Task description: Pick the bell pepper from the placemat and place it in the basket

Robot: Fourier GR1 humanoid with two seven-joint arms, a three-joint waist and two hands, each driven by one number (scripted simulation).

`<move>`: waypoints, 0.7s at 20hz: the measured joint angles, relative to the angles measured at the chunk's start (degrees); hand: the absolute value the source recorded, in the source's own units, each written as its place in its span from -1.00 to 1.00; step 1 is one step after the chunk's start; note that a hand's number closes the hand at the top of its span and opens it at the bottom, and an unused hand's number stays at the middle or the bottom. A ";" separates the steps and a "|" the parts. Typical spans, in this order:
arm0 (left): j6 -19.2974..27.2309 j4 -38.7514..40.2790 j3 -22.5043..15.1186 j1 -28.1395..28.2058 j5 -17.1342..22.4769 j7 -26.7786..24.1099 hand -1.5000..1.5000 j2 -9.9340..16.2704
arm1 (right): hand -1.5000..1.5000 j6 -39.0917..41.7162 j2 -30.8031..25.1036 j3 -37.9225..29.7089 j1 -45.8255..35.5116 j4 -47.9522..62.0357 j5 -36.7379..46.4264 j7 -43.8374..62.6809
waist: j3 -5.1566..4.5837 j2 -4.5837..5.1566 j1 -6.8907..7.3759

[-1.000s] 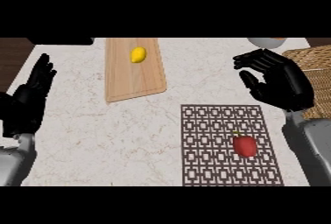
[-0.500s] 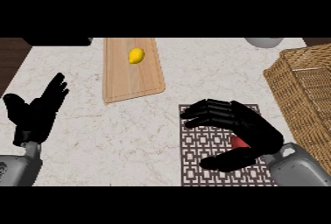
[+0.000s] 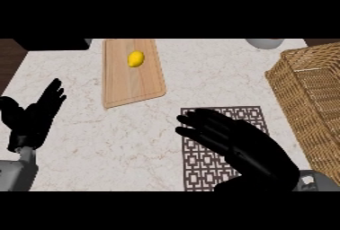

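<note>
Wicker basket [image 3: 312, 94] at the bench's right edge; right robot hand [image 3: 246, 150] spread open over the placemat [image 3: 199, 157], left robot hand [image 3: 36, 114] open.

A dark brown placemat [image 3: 253, 117] with a white lattice pattern lies near right. The basket [image 3: 312, 85] is tan wicker. A yellow fruit [image 3: 135, 59] sits on the pale wooden board [image 3: 133, 85]; the counter [image 3: 119, 139] is veined cream marble.

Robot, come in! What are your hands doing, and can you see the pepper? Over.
Right hand open over placemat. Pepper hidden. Left hand open, resting. Basket right, way clear.
</note>
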 measured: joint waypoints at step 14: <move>-1.24 1.45 0.20 -0.58 -0.79 -1.04 0.00 -0.97 | -1.00 31.20 -11.45 -13.19 -15.12 -8.37 -11.84 34.96 | 0.04 0.23 0.59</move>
